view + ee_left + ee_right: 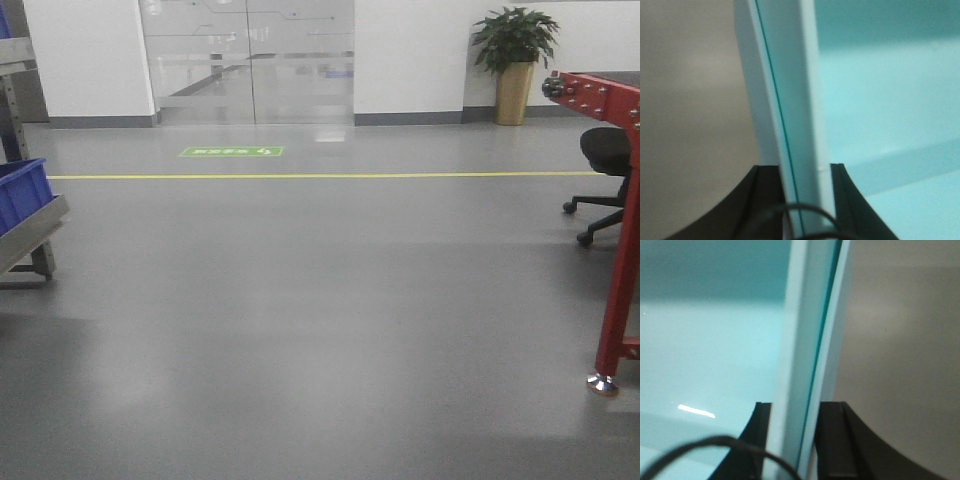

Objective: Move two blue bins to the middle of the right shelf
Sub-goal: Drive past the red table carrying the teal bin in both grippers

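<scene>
In the left wrist view a pale aqua blue bin [880,100] fills the right side, and its thick left rim [790,100] runs down between my black fingers [765,200]. My left gripper [802,175] is shut on that rim. In the right wrist view the same aqua plastic [715,340] fills the left, and my right gripper [795,412] is shut on the opposite rim [807,330]. A thin dark seam runs along each rim, as if two rims sit nested. Neither the bins nor the grippers show in the front view. The right shelf middle is out of view.
The front view looks across grey floor [320,320] with a yellow line. A metal rack [30,235] holding a dark blue crate [22,192] stands at the left edge. A red frame [620,250], an office chair [603,160] and a potted plant [515,60] are on the right.
</scene>
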